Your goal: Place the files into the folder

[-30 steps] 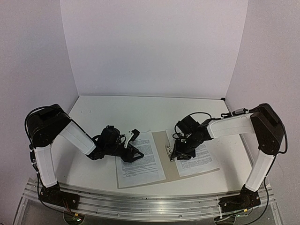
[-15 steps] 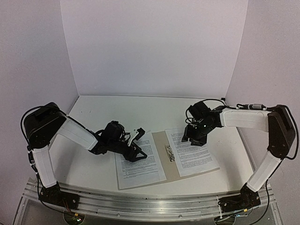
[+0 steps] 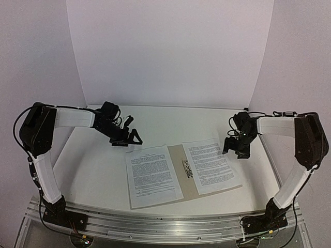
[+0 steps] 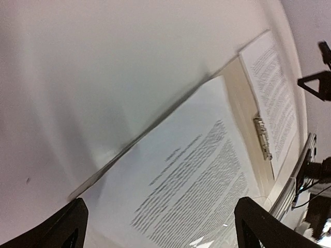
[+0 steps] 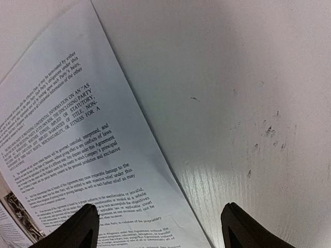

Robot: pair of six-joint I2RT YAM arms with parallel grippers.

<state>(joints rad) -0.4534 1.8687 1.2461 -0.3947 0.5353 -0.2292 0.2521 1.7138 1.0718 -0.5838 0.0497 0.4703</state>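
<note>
Left claw (image 3: 132, 131) off the folder's (image 3: 177, 157) far-left corner and right claw (image 3: 235, 150) off its far-right both gape empty; files (image 3: 153, 175) lie flat on its covers, so I should fold one cover over slowly.

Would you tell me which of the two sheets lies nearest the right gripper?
The sheet right of the clip; its far corner lies close by the right gripper, while the other sheet lies left of the clip.
</note>
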